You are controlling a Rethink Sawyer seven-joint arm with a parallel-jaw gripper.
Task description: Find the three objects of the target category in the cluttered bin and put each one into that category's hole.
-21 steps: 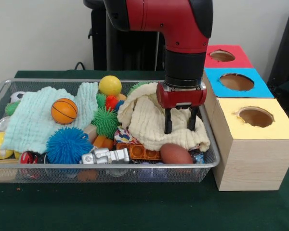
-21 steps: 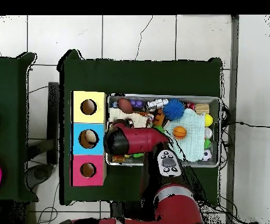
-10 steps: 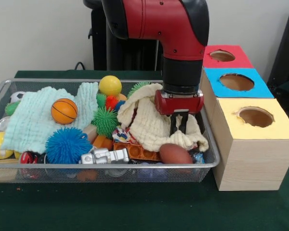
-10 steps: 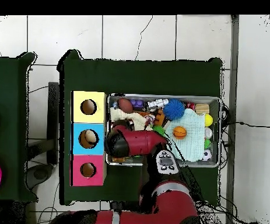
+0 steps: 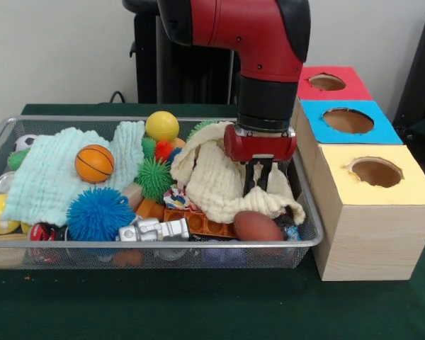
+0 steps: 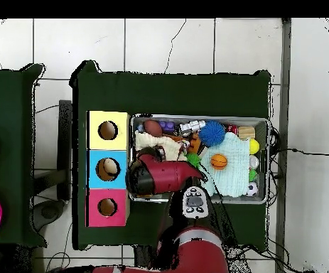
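Note:
A wire mesh bin (image 5: 198, 244) holds a jumble of toys and cloths. My gripper (image 5: 258, 185) reaches down into its right part, fingers pressed together and pinching a fold of the cream cloth (image 5: 216, 177). A brown football (image 5: 258, 227) lies just in front of the fingers. Further left are a small basketball (image 5: 94, 163), a yellow ball (image 5: 161, 126), a blue spiky ball (image 5: 99, 212) and a green spiky ball (image 5: 154, 178). In the overhead view the arm (image 6: 160, 175) hides the gripper; the cream cloth (image 6: 160, 144) shows beside it.
Right of the bin stand three boxes with round holes: yellow (image 5: 404, 188) nearest, blue (image 5: 382, 131), red (image 5: 354, 88) farthest. A mint cloth (image 5: 49, 180) covers the bin's left part. A silver robot toy (image 5: 156, 229) lies by the front rim.
The fingers stood apart over the cream cloth a second ago; they have since shut on a fold of it. The gripper has edged slightly left, tugging the cloth.

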